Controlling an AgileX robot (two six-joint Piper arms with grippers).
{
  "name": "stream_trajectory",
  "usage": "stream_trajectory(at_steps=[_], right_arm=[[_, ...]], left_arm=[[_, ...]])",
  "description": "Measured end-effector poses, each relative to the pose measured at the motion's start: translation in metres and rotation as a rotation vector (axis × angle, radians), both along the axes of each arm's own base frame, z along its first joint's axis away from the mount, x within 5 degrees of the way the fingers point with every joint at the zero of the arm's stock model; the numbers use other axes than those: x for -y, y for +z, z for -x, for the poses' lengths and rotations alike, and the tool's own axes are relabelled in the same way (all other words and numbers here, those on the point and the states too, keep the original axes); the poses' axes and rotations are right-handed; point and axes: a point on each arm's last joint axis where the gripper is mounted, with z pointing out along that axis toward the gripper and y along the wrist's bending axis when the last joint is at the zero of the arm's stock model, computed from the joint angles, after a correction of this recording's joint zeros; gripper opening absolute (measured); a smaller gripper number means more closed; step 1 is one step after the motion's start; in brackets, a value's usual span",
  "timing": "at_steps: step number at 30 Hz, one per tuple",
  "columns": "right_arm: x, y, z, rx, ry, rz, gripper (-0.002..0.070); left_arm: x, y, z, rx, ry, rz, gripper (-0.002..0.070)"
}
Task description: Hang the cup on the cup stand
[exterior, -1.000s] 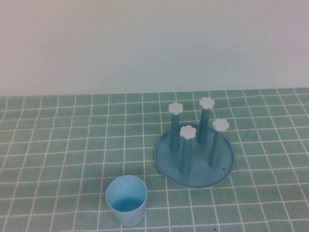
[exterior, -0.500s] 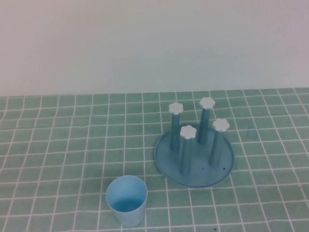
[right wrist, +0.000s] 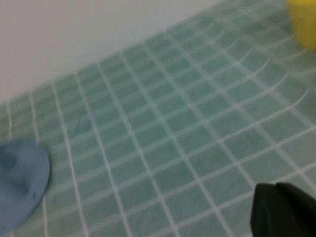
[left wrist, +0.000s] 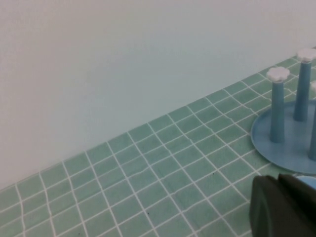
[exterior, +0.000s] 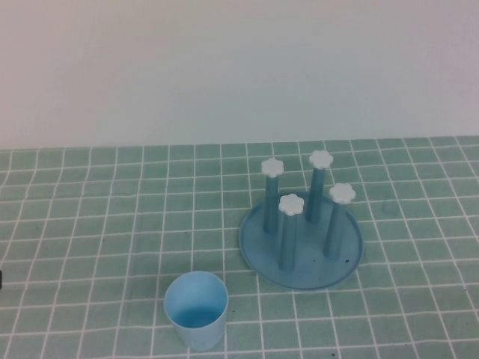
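Note:
The light-blue cup (exterior: 196, 310) stands upright and empty on the green tiled table, near the front and left of centre. The cup stand (exterior: 337, 258) sits to its right and further back, its four blue pegs topped by white flower knobs, all bare. The stand also shows in the left wrist view (left wrist: 281, 145) and its base edge in the right wrist view (right wrist: 19, 182). My left gripper (left wrist: 279, 177) is shut and empty, high over the tiles, left of the stand. My right gripper (right wrist: 275, 185) is shut and empty, right of the stand and outside the high view.
A yellow container (right wrist: 303, 22) stands at the far right of the table, seen only in the right wrist view. A white wall (exterior: 239, 67) runs along the back. A dark sliver (exterior: 1, 279) shows at the left edge of the high view.
A dark sliver has appeared at the left edge of the high view. The cup and the stand have not moved.

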Motion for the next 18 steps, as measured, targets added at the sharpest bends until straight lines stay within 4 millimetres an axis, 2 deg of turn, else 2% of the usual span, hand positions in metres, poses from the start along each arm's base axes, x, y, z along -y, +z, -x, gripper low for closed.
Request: stream_trajectory(at_steps=[3,7,9,12,15,18], right_arm=[[-0.016,0.006,-0.013,-0.199,0.210,0.040,-0.0001],[-0.044,0.024,-0.033,-0.360,0.622,0.126,-0.0001],[-0.057,0.039,-0.041,-0.333,0.823,0.150,-0.0001],[-0.075,0.066,-0.051,-0.179,1.055,0.180,-0.0001],[-0.085,0.085,-0.056,-0.028,1.149,0.164,-0.0001],[-0.088,0.091,-0.058,0.047,1.192,0.175,-0.0001]], left_arm=[[0.000,0.000,0.000,0.007,-0.009,-0.026,-0.0004],[0.001,-0.003,0.002,-0.030,-0.025,-0.030,-0.0003],[0.002,-0.005,0.002,-0.061,-0.033,-0.019,-0.0003],[0.003,-0.006,-0.002,-0.099,-0.031,0.002,-0.0003],[0.005,-0.010,-0.013,-0.222,-0.044,0.034,-0.0003],[0.009,-0.010,-0.028,-0.372,-0.097,0.023,-0.0003]])
